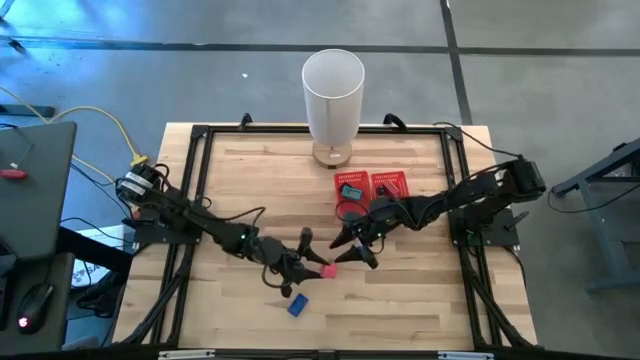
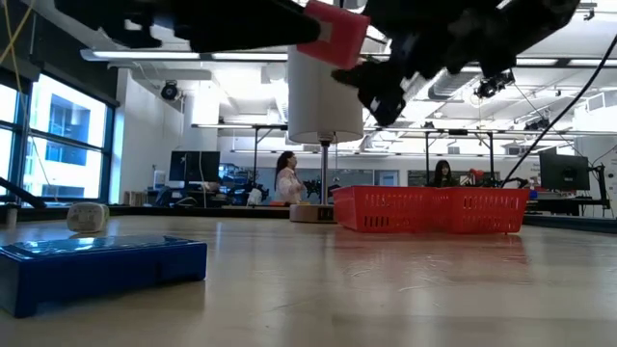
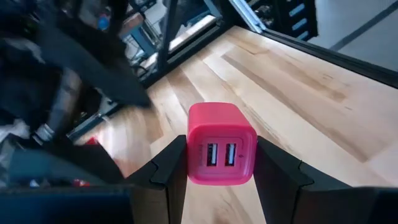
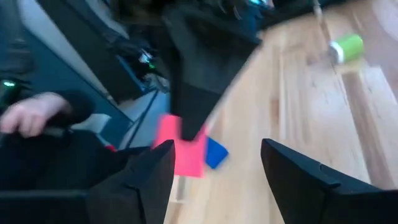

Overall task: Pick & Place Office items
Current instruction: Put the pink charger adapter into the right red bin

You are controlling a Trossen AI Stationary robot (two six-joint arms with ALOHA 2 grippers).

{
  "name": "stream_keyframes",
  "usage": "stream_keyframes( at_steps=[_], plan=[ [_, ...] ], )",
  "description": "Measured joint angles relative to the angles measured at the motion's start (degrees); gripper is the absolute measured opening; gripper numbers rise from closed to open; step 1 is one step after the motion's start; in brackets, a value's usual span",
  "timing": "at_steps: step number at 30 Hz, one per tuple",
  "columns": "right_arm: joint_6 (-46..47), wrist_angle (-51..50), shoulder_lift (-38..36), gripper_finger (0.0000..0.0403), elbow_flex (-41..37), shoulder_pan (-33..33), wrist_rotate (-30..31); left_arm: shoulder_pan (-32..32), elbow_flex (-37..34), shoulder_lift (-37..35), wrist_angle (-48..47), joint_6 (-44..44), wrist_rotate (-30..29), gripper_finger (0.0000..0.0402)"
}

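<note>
Above table centre: L gripper (image 3: 221, 180) pinching pink USB charger (image 3: 221, 144), no readable label; R gripper (image 4: 214, 171) spread alongside.

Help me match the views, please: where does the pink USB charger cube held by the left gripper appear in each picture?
High view: pink charger cube at lower centre, at the left gripper tip.
Low view: top centre, lifted above the table.
Left wrist view: centre, clamped between the fingers, USB ports facing the camera.
Right wrist view: lower left of centre, partly behind a dark finger.
Shared landmark: the blue piece on the table nearby.
</note>
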Motion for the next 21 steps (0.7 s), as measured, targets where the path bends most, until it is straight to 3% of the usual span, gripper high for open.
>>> stream_keyframes(
  at_steps=[7,21],
  plan=[
    [-0.2,-1.0,3.5,0.0226,3.0,0.3,-5.8,1.9,0.7,0.0,-1.6,1.6,1.0,0.0137],
    [1.5,-2.5,8.4,0.0226,4.5,0.6,-10.9,2.8,0.7,0.0,-1.7,1.3,0.7,0.0137]
  ],
)
